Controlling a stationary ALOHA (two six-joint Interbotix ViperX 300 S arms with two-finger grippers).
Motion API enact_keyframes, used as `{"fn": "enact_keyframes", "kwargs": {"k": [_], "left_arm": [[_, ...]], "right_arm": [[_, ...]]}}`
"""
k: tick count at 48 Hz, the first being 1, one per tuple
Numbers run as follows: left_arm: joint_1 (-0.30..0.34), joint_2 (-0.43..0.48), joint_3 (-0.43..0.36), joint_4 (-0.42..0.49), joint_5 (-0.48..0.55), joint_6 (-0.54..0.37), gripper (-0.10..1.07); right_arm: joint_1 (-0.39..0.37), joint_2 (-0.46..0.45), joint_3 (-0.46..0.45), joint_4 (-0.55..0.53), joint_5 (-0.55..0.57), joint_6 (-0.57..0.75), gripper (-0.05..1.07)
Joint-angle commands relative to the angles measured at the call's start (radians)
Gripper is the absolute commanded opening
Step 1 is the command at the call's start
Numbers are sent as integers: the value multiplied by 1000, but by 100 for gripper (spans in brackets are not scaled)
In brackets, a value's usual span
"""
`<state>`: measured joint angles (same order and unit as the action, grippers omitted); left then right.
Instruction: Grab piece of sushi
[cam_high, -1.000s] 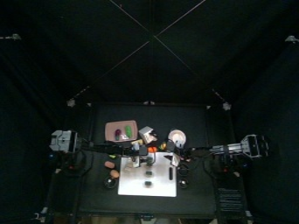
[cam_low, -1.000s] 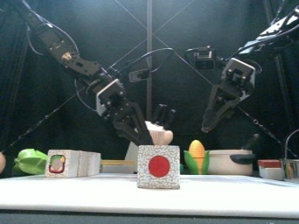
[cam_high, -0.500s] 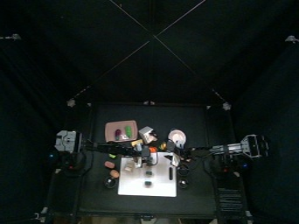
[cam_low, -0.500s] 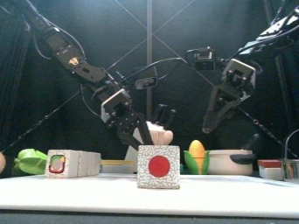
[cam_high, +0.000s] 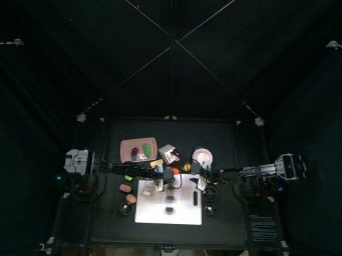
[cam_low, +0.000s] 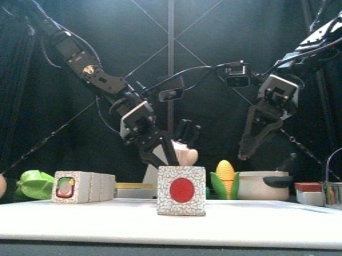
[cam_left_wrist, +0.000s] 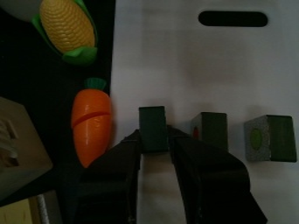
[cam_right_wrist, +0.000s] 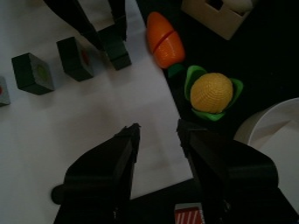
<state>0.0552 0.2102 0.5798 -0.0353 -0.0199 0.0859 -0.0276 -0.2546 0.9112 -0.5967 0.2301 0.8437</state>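
Observation:
Three dark-wrapped sushi pieces stand in a row on the white cutting board (cam_left_wrist: 198, 61). In the left wrist view my left gripper (cam_left_wrist: 155, 140) has its jaws pressed against both sides of the end sushi piece (cam_left_wrist: 152, 122), the one nearest the carrot (cam_left_wrist: 91, 122). The other two pieces (cam_left_wrist: 212, 131) (cam_left_wrist: 271, 138) stand beside it. The right wrist view shows the same grip on that piece (cam_right_wrist: 114, 51). My right gripper (cam_right_wrist: 158, 144) is open and empty above the board. In the front view a sushi piece (cam_low: 182, 190) with a red centre stands near, and the left gripper (cam_low: 166, 152) hangs behind it.
Corn (cam_left_wrist: 68, 26) in a green husk lies beside the carrot off the board. A white bowl (cam_right_wrist: 281, 122) is next to the corn (cam_right_wrist: 212, 92). In the front view a second block (cam_low: 83, 185) and a green item (cam_low: 36, 184) sit at the left, and a pot (cam_low: 274, 183) at the right.
My left arm has come down and slightly to the right, bringing its jaws around the end sushi piece. My right arm has shifted a little to the right.

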Motion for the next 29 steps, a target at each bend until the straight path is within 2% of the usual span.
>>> {"fn": "enact_keyframes", "kwargs": {"k": [1,29], "left_arm": [[-2,-29,-26,0,6,-2,58],[-14,-104,-12,3,28,-2,58]], "right_arm": [[-3,-12,-11,2,-5,2,78],[-3,-14,-9,2,-3,2,78]]}}
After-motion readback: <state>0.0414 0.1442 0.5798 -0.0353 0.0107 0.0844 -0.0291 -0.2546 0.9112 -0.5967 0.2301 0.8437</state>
